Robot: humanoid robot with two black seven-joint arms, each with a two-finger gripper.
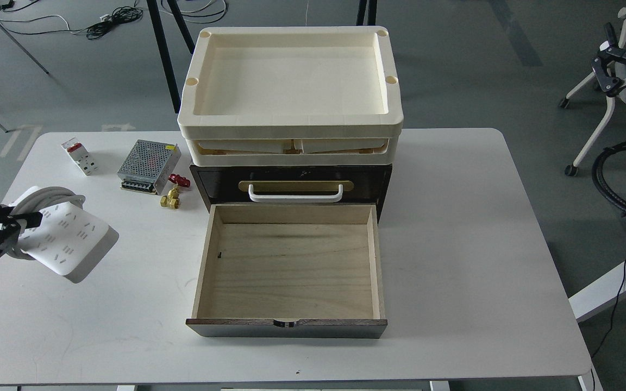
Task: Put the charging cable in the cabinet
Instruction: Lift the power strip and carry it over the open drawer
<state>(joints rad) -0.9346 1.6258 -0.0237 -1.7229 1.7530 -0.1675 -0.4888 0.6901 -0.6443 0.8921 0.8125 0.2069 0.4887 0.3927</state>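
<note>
The charging cable (pixel 66 236) is a white power strip with its thick white cord coiled at its left end. It hangs above the left part of the table, held at its left end by my left gripper (pixel 11 231), which is shut on it. The cabinet (pixel 291 184) is dark brown with a white handle on a gold plate. Its lower drawer (pixel 289 266) stands pulled out toward me, pale plywood inside, with nothing in it. The strip is well to the left of the drawer. My right gripper is at the top right edge of view.
Cream plastic trays (pixel 290 87) are stacked on the cabinet. A silver perforated power supply box (pixel 147 158), a white breaker with a red switch (pixel 79 156) and a brass valve with a red handle (pixel 173 193) lie at the back left. The white table (pixel 481 244) extends right.
</note>
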